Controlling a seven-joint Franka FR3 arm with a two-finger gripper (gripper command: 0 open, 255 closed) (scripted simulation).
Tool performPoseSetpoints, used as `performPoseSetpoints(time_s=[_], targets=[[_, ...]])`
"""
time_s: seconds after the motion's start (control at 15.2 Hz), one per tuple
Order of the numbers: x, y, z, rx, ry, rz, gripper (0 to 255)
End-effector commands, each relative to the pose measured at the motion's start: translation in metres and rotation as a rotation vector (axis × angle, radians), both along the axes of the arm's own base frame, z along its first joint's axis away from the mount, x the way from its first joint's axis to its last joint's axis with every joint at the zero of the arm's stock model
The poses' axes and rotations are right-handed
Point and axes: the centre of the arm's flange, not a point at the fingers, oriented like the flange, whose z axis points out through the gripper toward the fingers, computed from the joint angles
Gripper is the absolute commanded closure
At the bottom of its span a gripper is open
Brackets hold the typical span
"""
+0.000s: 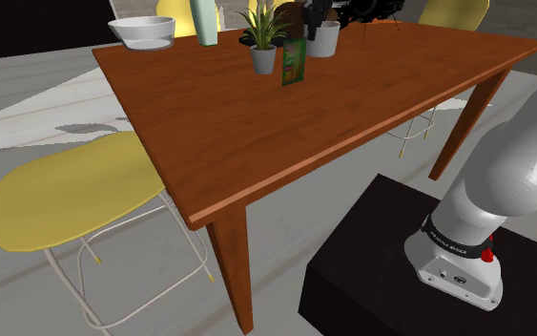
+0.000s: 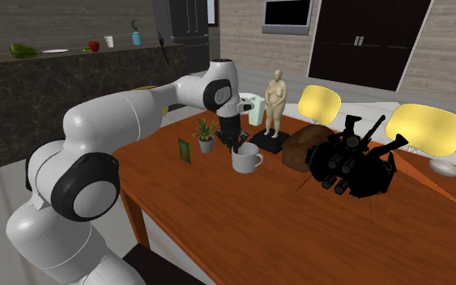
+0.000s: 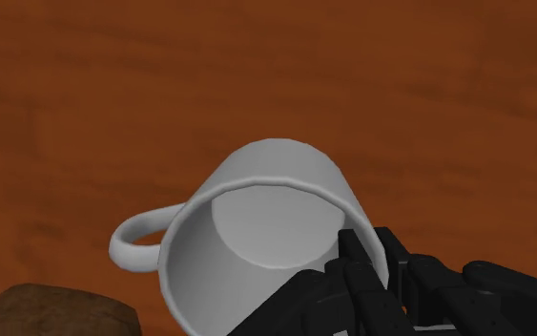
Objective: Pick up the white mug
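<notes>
**A:** Mug [image 3: 257, 205]. Where does it sit?
**B:** Right at the pincer [image 3: 371, 250], upright on the table [image 1: 257, 124]. The pincer is pinching its wall, with one finger [image 3: 354, 265] inside the rim and the other outside. The handle points away from the fingers.
**A:** And the surface?
**B:** Reddish-brown wood with the grain showing, on wooden legs. The floor below is grey, and yellow chairs [image 1: 66, 196] stand round it.
**A:** The room?
**B:** In the second exterior view, a dark counter [image 2: 72, 81] stands beyond the arm [image 2: 137, 113]. Black double doors [image 2: 364, 40] are well behind the pincer.
**A:** What else does that view give?
**B:** A tan figurine [image 2: 276, 101] just behind the pincer, a brown lump [image 2: 303, 144] near the mug's handle, and a black machine [image 2: 351, 166] past the lump.
**A:** The shoulder view?
**B:** The stand [image 1: 400, 286] is well apart from the pincer. A plant [image 1: 263, 43] and a green card [image 1: 294, 62] are just beside the pincer, and a bowl [image 1: 144, 31] is far past the plant.
</notes>
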Motion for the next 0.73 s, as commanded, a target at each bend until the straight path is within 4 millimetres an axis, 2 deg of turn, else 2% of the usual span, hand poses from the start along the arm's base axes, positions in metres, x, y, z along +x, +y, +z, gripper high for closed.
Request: performPoseSetpoints(time_s=[0.0,0.66], targets=[[0.000,0.000,0.011,0.000,0.000,0.000,255],[0.000,0.000,0.063,0.000,0.000,0.000,255]])
